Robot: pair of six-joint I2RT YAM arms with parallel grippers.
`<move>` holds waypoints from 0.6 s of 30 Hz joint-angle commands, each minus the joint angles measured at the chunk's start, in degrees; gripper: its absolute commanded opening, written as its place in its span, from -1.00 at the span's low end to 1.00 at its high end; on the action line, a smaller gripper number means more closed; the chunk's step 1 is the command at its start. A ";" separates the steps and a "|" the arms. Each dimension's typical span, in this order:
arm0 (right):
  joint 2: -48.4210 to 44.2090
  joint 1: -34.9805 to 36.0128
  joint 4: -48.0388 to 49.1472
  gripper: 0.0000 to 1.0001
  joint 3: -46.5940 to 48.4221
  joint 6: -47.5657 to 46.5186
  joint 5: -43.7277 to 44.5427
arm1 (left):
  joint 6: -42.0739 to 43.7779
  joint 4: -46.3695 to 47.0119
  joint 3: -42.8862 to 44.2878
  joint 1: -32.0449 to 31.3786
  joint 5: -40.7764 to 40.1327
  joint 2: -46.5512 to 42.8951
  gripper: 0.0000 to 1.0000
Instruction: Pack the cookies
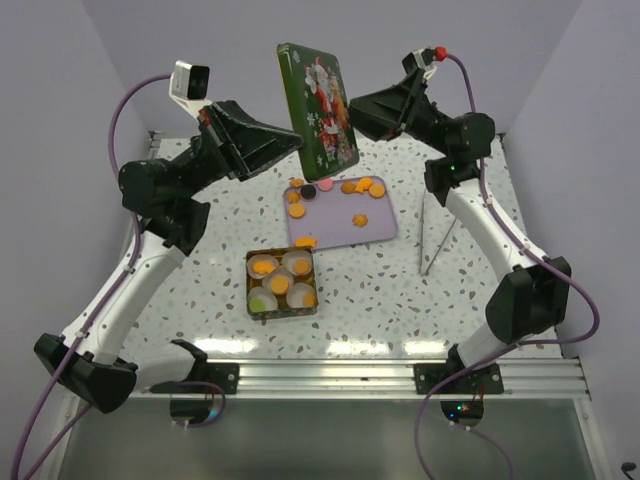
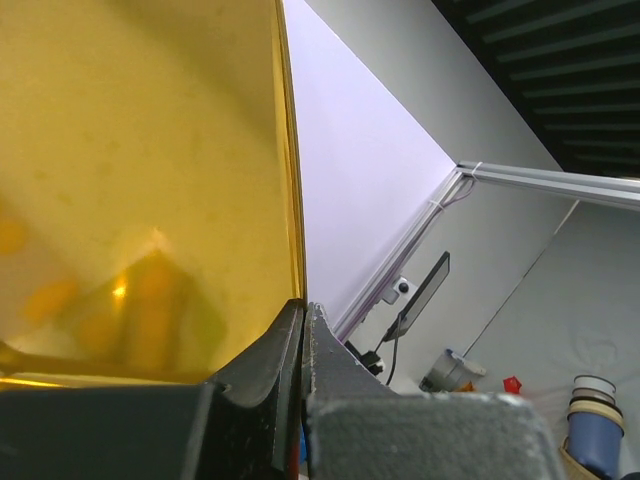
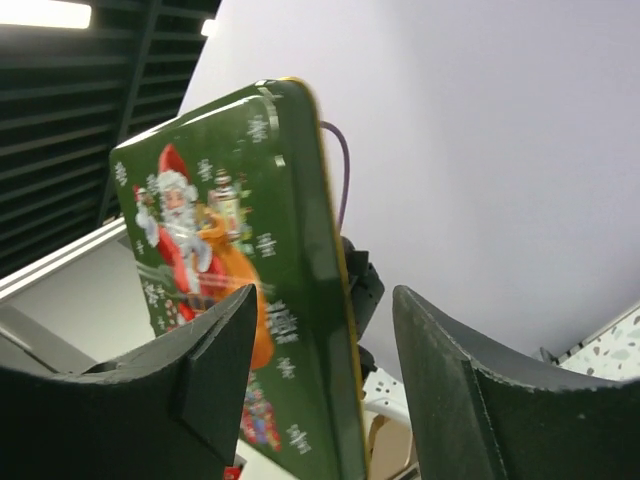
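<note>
White links (image 1: 130, 295), black joints (image 1: 525, 300), black left claw (image 1: 298, 147) and right claw (image 1: 352, 112), purple cables (image 1: 128, 93).

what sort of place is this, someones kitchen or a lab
Most likely a robot lab test cell, not a kitchen: a left arm and right arm mounted at an aluminium rail, with plain pale walls boxing in the speckled table.

Golden lid (image 2: 140, 170), apparently between fingers (image 2: 335, 368)
</note>
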 commanded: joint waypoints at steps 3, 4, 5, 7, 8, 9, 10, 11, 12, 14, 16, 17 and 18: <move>-0.65 0.39 14.71 0.13 -0.49 8.81 2.68 | 0.38 5.39 0.21 0.24 -0.11 -0.39 -1.00; -0.47 0.39 16.91 0.13 -0.77 10.48 3.12 | 0.12 6.53 -0.49 0.33 -0.11 -0.39 -1.00; 0.31 0.48 21.02 0.13 -1.12 13.54 4.08 | -0.58 7.23 -0.93 0.24 -0.02 -0.22 -1.00; 0.93 0.39 24.56 0.13 -1.65 16.02 4.62 | -1.29 9.52 -1.64 0.24 -0.19 -0.13 -1.00; 1.20 0.39 26.06 0.15 -1.73 17.08 4.36 | -2.07 10.31 -1.73 0.24 -0.28 0.05 -1.00; 1.11 0.48 25.90 0.17 -2.26 16.91 4.18 | -2.43 11.36 -1.56 0.33 -0.19 0.22 -1.00; 0.85 0.48 25.37 0.18 -2.61 16.39 4.01 | -2.78 11.81 -1.29 0.33 -0.02 0.40 -1.00; 0.24 0.56 23.54 0.19 -3.05 14.82 3.75 | -3.13 12.07 -1.03 0.33 0.24 0.75 -1.00; -0.03 0.65 22.65 0.19 -3.58 14.11 3.57 | -3.22 12.16 -0.85 0.33 0.42 0.92 -1.00; -0.12 1.09 21.24 0.20 -3.58 12.96 3.48 | -3.84 12.95 -0.94 0.42 0.51 1.19 -1.00; 0.23 2.06 20.10 0.23 -3.06 12.43 3.04 | -4.97 14.96 -1.20 0.50 0.34 1.37 -1.00; 0.32 2.84 19.14 0.23 -2.79 11.12 2.69 | -5.16 15.50 -1.20 0.42 0.33 1.63 -1.00; 0.23 3.20 18.17 0.23 -2.53 10.33 2.08 | -5.33 15.68 -1.03 0.50 0.25 1.72 -1.00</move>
